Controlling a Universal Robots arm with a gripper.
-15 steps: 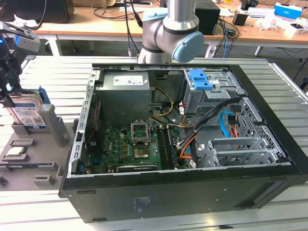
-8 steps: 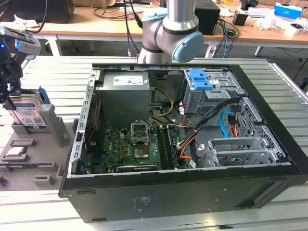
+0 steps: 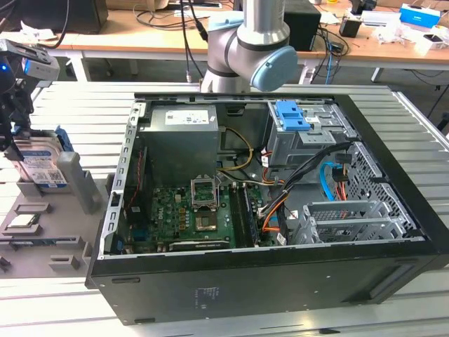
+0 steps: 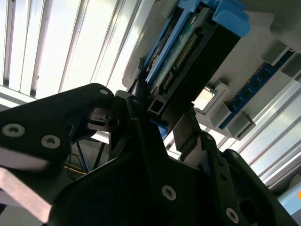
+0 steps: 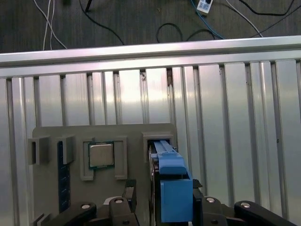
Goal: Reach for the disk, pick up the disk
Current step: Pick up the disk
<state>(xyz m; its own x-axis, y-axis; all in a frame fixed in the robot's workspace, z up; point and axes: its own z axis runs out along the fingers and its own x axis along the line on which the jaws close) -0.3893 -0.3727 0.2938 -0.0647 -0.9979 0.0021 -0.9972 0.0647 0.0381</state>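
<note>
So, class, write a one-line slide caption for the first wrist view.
End effector at the upright disk, slotted in a grey holder beside a chip, on a slatted metal table.

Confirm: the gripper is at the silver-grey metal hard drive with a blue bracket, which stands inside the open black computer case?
No: in the exterior view the gripper is at the silver-grey metal hard drive with a blue bracket, which stands in a grey plastic holder beside the open black computer case.
</note>
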